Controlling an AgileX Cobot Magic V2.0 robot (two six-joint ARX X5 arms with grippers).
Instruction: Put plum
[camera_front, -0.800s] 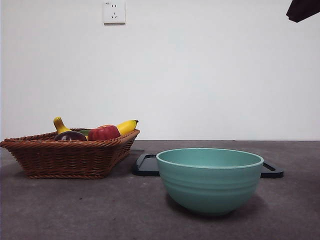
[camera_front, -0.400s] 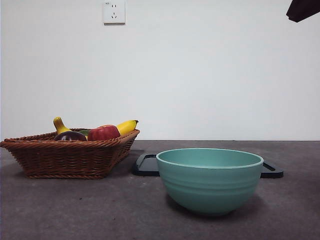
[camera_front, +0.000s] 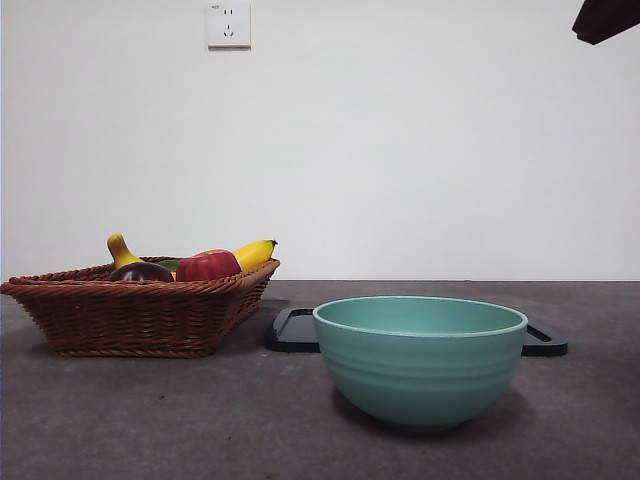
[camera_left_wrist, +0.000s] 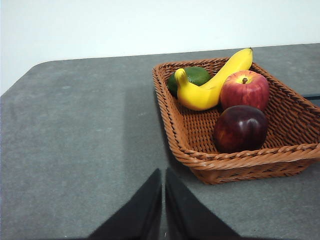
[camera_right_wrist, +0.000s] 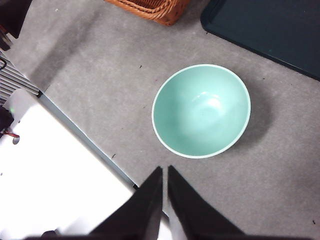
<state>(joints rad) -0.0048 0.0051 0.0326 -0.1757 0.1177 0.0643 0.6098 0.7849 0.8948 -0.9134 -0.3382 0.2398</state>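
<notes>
The left gripper (camera_left_wrist: 163, 200) hangs above the bare grey counter (camera_left_wrist: 80, 140) with its two black jaws pressed together, holding nothing. It is off the basket, on the side of the basket's near-left corner, apart from the rim. The wicker basket (camera_left_wrist: 175, 130) holds four fruits. The plum (camera_left_wrist: 240, 128), dark purple and glossy, lies on the basket floor nearest the front rim. Just behind it, touching or almost touching, sits a red apple (camera_left_wrist: 245, 89) with its stem up. A yellow banana (camera_left_wrist: 212, 85) curves across the far part of the basket beside the apple, and a green fruit (camera_left_wrist: 192, 76), which cannot be identified further, lies in the far corner partly hidden by the banana.

The right gripper (camera_right_wrist: 164, 200) hangs high over the counter with its jaws likewise pressed together and empty. Below and beyond it stands a teal bowl (camera_right_wrist: 201, 111), upright and empty. A dark tray (camera_right_wrist: 270, 30) lies flat on the counter behind the bowl.

In the front view the basket (camera_front: 130, 315) stands at the left with the plum (camera_front: 140, 272) just showing over its rim, well apart from the bowl (camera_front: 420, 360) to the right. A white wall socket (camera_front: 228, 24) sits high on the wall.
</notes>
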